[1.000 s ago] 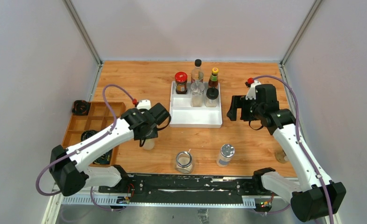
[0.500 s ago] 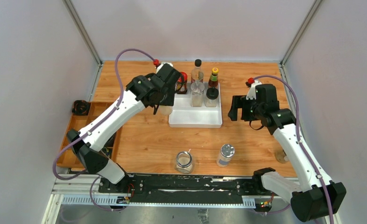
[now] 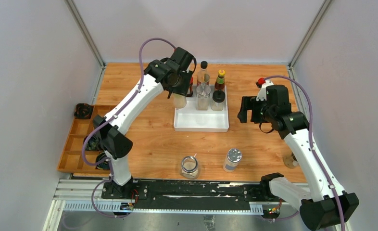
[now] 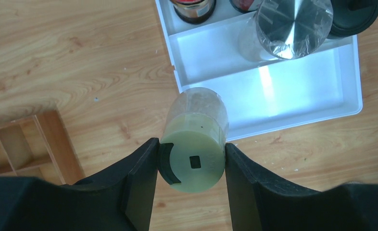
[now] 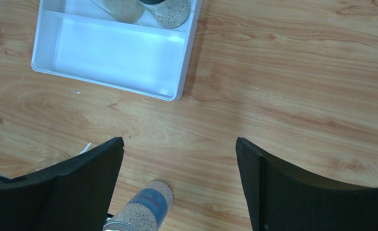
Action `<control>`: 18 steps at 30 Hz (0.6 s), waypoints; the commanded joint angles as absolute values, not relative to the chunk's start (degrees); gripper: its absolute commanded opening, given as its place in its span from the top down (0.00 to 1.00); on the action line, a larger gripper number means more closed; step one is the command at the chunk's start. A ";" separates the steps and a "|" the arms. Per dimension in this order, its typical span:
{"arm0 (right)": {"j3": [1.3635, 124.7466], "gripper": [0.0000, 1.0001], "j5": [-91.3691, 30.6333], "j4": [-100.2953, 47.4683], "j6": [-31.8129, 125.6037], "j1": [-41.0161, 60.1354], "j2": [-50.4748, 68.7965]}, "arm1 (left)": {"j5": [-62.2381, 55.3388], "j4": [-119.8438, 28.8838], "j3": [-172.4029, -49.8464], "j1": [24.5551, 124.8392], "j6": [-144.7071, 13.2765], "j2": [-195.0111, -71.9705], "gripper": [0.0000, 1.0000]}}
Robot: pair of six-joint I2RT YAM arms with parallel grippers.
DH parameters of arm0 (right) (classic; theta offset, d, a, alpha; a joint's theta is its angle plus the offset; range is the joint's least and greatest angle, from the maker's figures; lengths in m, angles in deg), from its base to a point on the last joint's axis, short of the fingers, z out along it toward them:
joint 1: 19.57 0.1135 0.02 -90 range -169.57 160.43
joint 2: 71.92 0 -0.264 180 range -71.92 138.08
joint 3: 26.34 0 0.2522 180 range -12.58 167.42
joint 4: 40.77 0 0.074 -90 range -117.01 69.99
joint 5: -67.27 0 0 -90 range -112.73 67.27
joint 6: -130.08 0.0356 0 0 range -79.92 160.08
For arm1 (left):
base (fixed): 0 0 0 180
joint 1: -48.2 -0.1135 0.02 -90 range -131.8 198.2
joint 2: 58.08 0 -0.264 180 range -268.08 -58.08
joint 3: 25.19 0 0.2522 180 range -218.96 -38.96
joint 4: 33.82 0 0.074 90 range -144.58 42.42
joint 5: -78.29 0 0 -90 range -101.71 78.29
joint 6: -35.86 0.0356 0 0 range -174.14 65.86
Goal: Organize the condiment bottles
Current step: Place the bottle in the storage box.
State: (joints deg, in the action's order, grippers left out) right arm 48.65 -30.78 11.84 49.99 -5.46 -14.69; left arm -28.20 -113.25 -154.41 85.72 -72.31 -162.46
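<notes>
Our left gripper (image 4: 191, 144) is closed on a pale-capped jar (image 4: 196, 113), which hangs over the white tray's (image 4: 273, 91) left rim. Our right gripper (image 5: 178, 142) stands wide open and empty over the table (image 5: 297, 72), right of the tray.

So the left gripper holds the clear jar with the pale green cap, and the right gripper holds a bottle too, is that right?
Not quite: the right gripper is open and empty, as the right wrist view shows. The left gripper does hold that clear, pale-green-capped jar.
</notes>
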 commanded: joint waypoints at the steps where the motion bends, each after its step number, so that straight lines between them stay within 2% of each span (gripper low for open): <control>1: 49.74 0.08 -29.65 14.22 48.95 -6.05 -15.51 | -26.05 -113.06 -159.28 84.78 -68.20 -165.54 0.63; 10: 49.17 0.08 -29.54 14.30 48.81 -6.05 -15.55 | -26.55 -111.46 -163.69 84.51 -67.66 -171.78 0.64; 18: 47.83 0.08 -29.30 14.08 48.37 -6.12 -15.54 | -29.16 -100.79 -153.01 84.32 -68.72 -169.78 0.64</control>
